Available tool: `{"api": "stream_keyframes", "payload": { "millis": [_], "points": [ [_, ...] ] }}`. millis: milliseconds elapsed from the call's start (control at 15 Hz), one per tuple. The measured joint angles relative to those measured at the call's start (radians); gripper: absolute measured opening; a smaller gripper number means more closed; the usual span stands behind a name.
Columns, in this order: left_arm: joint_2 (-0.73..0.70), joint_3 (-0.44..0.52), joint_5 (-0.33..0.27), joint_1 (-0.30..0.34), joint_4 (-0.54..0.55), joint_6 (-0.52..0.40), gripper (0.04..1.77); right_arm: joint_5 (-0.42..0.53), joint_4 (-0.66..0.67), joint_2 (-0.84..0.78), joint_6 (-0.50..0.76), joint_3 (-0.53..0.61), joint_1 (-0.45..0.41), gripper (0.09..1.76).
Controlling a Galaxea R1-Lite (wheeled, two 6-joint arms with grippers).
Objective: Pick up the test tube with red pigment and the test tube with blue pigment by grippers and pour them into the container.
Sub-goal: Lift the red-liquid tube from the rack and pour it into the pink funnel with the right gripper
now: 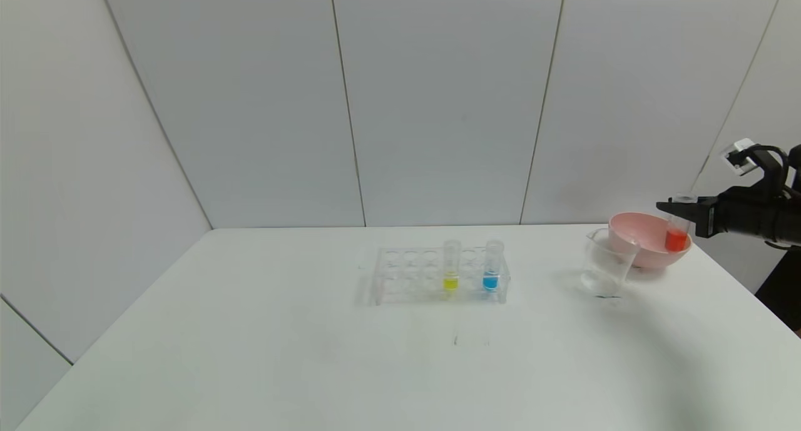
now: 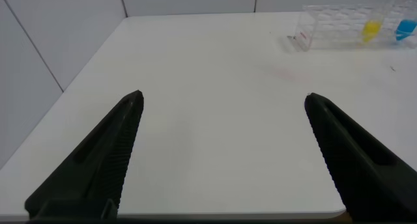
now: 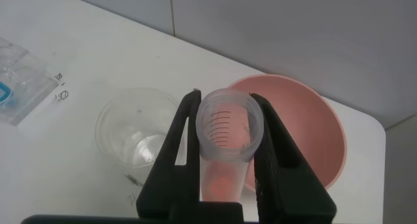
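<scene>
Head view, right arm: your right gripper (image 1: 679,213) holds the red tube (image 1: 678,232) upright in the air, over the pink bowl (image 1: 638,232) as seen from here and just to the right of the beaker (image 1: 604,265).
Head view, rack: the blue tube (image 1: 492,266) stands in the clear rack (image 1: 400,274) beside a yellow tube (image 1: 451,267), near the middle of the table (image 1: 250,343), well apart from the beaker.
Head view, left arm: it does not show here.
Left wrist view: your left gripper (image 2: 221,155) hangs wide open over bare table with nothing between its fingers; the rack with the yellow and blue tubes sits well away from it.
Right wrist view, grip: the two black fingers (image 3: 186,146) clamp the red tube near its open mouth, and the red liquid sits at the bottom.
Right wrist view, target: the beaker (image 3: 133,129) stands just beside the held tube, with the pink bowl on the tube's other side; the beaker looks clear, with no colour in it.
Progress: you have the red tube lifted and close to the beaker, but I judge nothing is poured yet.
Left to do: tip the red over the beaker, not the bowl; then fetch the blue tube and pour it too.
</scene>
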Motion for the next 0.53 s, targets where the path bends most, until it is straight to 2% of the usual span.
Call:
{"api": "stream_keyframes", "payload": {
  "millis": [333,533],
  "points": [
    [0.000,0.000,0.000,0.000,0.000,0.000,1.76,-0.060,0.454,0.028,-0.111,-0.305,0.045,0.53],
    [0.000,0.000,0.000,0.000,0.000,0.000,1.76,-0.161,0.744,0.060,-0.266,-0.468,0.068,0.53]
  ]
}}
